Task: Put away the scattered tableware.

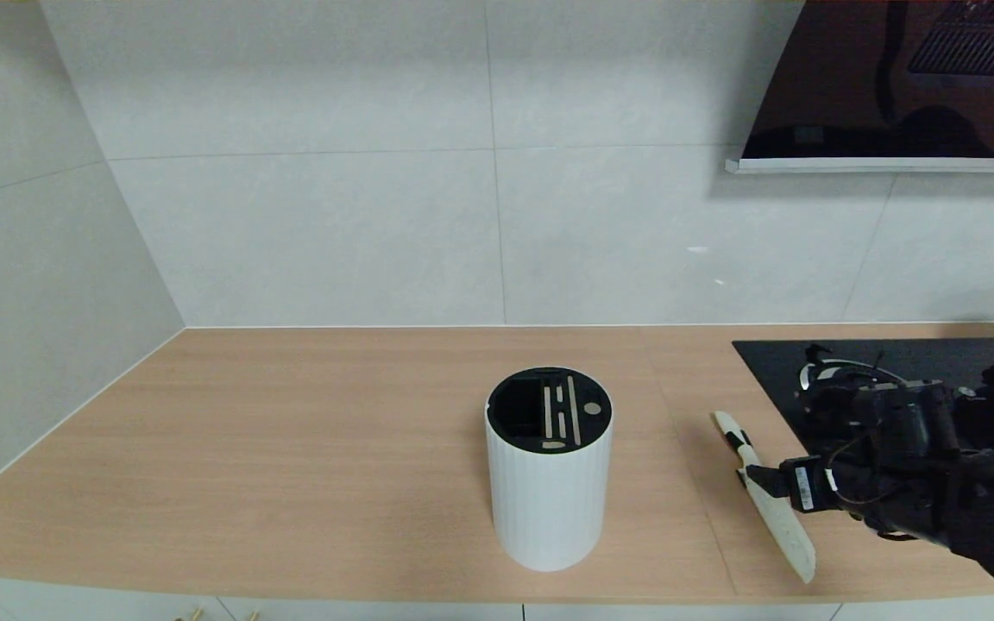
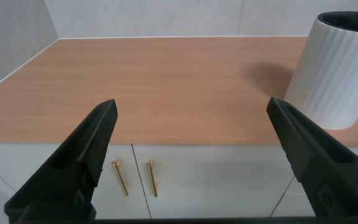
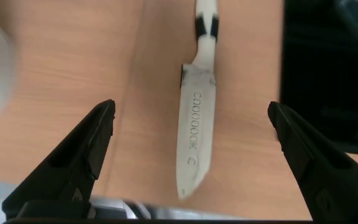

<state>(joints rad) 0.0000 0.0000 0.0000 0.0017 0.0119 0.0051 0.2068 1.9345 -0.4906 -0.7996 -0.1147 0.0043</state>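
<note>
A white knife (image 1: 788, 528) lies flat on the wooden table (image 1: 333, 414). It is near the front edge, with the handle pointing toward the wall and the tip toward the front. The handle has a black band on it.

Just beside the knife, on the right, is a black stove top (image 1: 773, 371). To the left of the knife, a little way off, stands a tall white holder (image 1: 549, 492) with ribs down its side. Its top is black, with thin slots and one big hole. Nothing sticks out of it.

The right jaws are over the middle of the knife (image 3: 197, 118). They are open wide, one on each side of the blade, and they do not hold it.

The left jaws are open wide too and hold nothing. They are by the front edge of the table, with the white holder (image 2: 334, 74) off to one side. Below them are cupboard doors with two gold handles (image 2: 120, 177).
</note>
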